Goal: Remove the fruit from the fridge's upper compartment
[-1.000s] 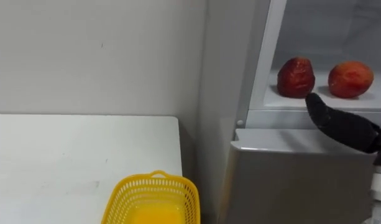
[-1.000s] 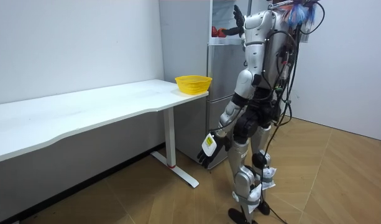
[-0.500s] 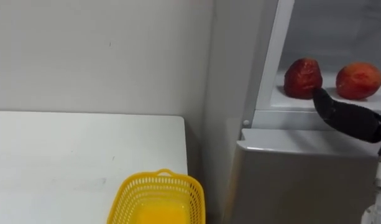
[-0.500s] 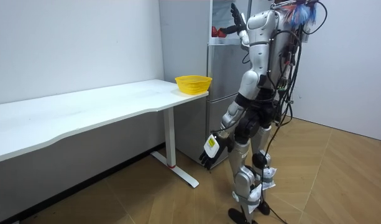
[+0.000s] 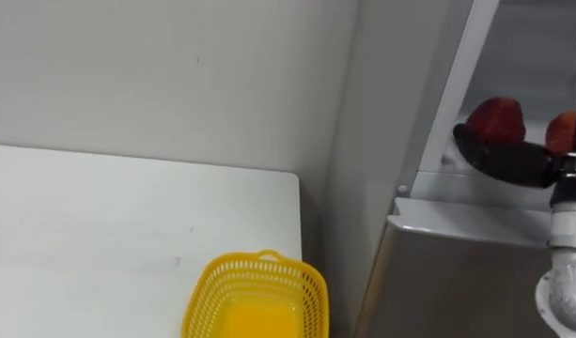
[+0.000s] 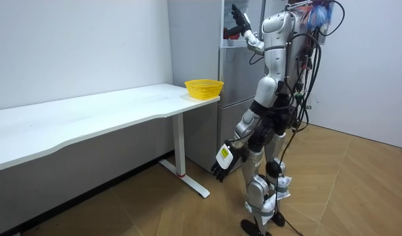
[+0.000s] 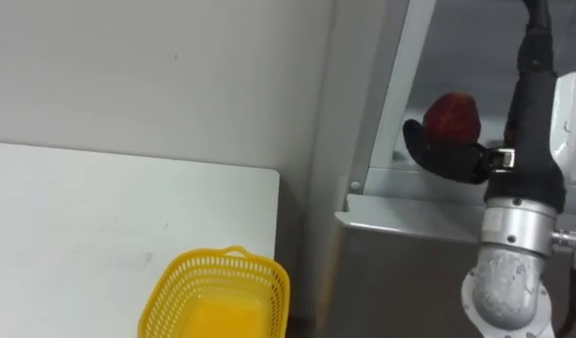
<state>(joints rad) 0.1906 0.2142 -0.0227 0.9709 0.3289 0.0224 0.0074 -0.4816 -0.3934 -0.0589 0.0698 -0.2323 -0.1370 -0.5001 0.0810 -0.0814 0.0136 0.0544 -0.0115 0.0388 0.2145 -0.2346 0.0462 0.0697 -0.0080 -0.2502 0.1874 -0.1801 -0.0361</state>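
**Hand at the Fruit, Basket Waiting Below**

I stand facing the grey fridge [image 6: 233,85] at the end of the white table [image 5: 100,216]. My right arm is raised to head height and reaches into the open upper compartment [image 5: 527,47], at the upper right of the eye views. The forearm climbs steeply from the lower right corner, and my right hand [image 7: 445,150] points upward, with its thumb stretched toward the frame's left. Its fingers are stretched out straight and open, holding nothing.

The thumb crosses in front of the lower part of the nearer red fruit [image 7: 452,113]; whether it touches the fruit I cannot tell. A second red fruit [image 5: 563,131] sits just beside the first, at the right edge of the left eye view. Both are inside the compartment, and neither is in my grasp.

I judge the hand is held upright with its thumb out so it can come around the nearer fruit before closing on it. The yellow basket [image 5: 269,275] stands at the table corner nearest the fridge, bottom centre of the frame. It appears empty, and was most likely set there to receive what I bring out.

My left hand [image 6: 219,167] hangs beside my leg at the lower centre of the room view. It is open.
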